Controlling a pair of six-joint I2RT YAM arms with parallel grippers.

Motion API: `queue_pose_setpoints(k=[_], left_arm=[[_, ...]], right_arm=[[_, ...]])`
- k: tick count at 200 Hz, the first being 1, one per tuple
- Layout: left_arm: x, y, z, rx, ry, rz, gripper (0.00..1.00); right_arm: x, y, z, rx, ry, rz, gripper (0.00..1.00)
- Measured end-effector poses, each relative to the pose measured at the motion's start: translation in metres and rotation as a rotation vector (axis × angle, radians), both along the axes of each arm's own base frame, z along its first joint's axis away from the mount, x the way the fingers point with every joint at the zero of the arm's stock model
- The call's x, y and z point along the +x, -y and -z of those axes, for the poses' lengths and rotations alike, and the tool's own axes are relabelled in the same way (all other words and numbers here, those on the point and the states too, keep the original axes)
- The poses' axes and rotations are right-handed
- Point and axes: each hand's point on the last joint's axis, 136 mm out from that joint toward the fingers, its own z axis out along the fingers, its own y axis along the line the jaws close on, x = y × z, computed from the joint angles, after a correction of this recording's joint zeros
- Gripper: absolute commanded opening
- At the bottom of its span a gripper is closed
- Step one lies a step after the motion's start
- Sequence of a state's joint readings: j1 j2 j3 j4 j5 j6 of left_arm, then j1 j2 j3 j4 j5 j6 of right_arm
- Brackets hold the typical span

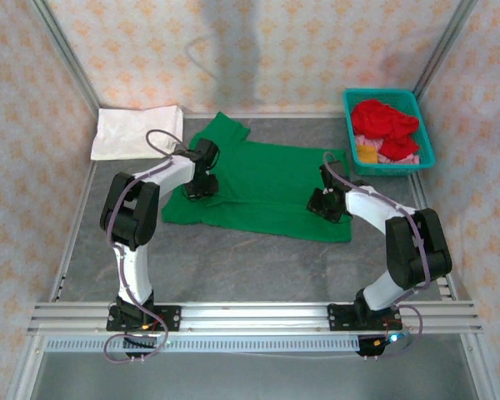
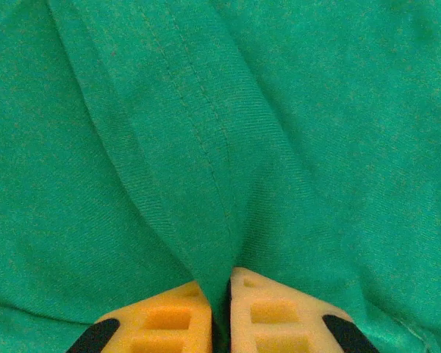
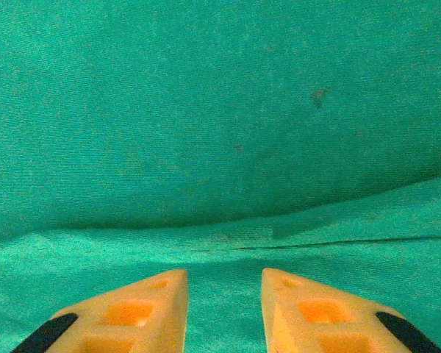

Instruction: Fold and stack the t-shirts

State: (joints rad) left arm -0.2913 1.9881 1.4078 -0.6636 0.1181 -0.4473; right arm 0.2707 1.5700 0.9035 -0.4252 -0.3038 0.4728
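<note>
A fold of green t-shirt (image 2: pixel 169 147) within the left end effector (image 2: pixel 219 281)'s grip.

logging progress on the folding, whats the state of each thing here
green shirt, spread flat, one ridge pinched up
white shirt, folded, lying at the far left
red shirt, crumpled in the basket
basket, holding unfolded shirts
left hand, shut on the green shirt
right hand, open, low over the green shirt

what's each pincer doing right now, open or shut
left pincer: shut, pinching a fold of the green t-shirt
right pincer: open, over the green t-shirt, gripping nothing
</note>
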Motion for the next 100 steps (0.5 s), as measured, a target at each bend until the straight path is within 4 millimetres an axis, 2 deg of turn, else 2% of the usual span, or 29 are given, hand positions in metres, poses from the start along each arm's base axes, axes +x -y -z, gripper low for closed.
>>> queue_pose_setpoints(k=[16, 25, 42, 52, 62, 74, 100], left_arm=[[0.004, 0.001, -0.005, 0.004, 0.014, 0.003, 0.15], [0.006, 0.000, -0.007, 0.008, 0.020, 0.001, 0.23], [0.008, -0.001, -0.011, 0.018, 0.025, 0.001, 0.23], [0.009, -0.001, -0.012, 0.021, 0.026, 0.002, 0.16], [0.009, -0.002, -0.013, 0.025, 0.025, 0.001, 0.15], [0.009, -0.002, -0.013, 0.028, 0.024, 0.004, 0.04], [0.009, -0.003, -0.010, 0.039, 0.019, 0.010, 0.00]], right_arm=[[0.000, 0.000, 0.000, -0.001, 0.000, -0.002, 0.32], [0.000, 0.000, 0.000, -0.001, 0.000, -0.003, 0.32], [0.000, 0.000, 0.000, -0.001, -0.001, -0.003, 0.32], [0.000, 0.000, 0.001, -0.002, -0.004, -0.003, 0.32], [0.000, 0.000, 0.003, -0.003, -0.007, -0.003, 0.32], [-0.001, 0.000, 0.005, -0.004, -0.013, -0.003, 0.32], [-0.002, 0.000, 0.008, -0.005, -0.025, -0.004, 0.32]])
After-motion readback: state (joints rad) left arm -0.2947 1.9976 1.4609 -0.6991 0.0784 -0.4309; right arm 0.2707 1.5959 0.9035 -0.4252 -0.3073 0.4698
